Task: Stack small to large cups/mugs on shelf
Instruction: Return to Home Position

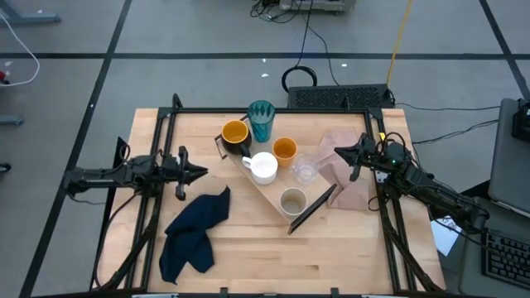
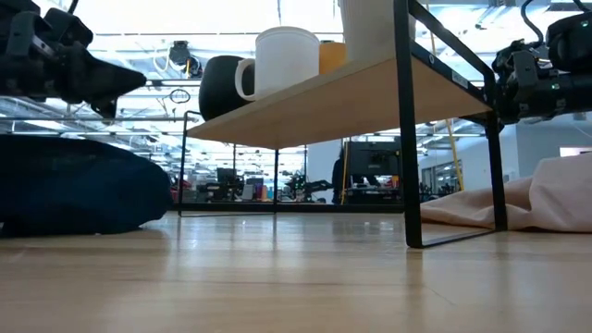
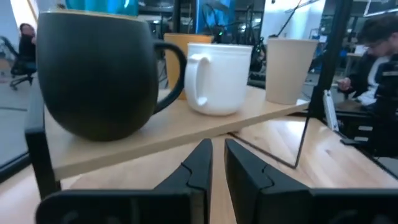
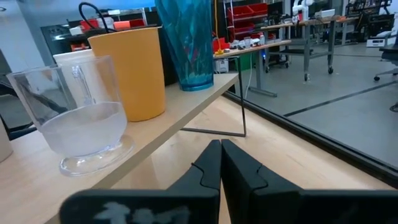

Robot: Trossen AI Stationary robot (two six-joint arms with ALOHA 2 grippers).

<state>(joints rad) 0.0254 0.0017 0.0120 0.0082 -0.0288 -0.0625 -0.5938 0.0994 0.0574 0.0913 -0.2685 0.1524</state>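
— Where do the cups stand?

— All six are on the shelf (image 1: 277, 189). It lies slantwise across the middle of the worktop (image 1: 273, 261), with one end toward the far edge and the other toward the right edge. The teal tumbler (image 1: 261, 121) is at the far end, and the black mug (image 1: 235, 132) is just beside it. Next come the white mug (image 1: 264, 168) and the small orange cup (image 1: 284, 149), then the clear cup (image 1: 305, 172). The beige-grey cup (image 1: 293, 201) stands at the near end.

— And the arms?

— The left gripper (image 1: 199, 172) hangs toward the worktop's left edge, pointing at the shelf and apart from it. Its fingers are drawn close with only a slit between them, and they hold nothing. The right gripper (image 1: 338, 152) is toward the right edge, over the pinkish cloth (image 1: 352, 186). Its fingers are pressed together and empty.

— Anything else on the worktop?

— A dark blue cloth (image 1: 195, 236) lies crumpled toward the near left corner.
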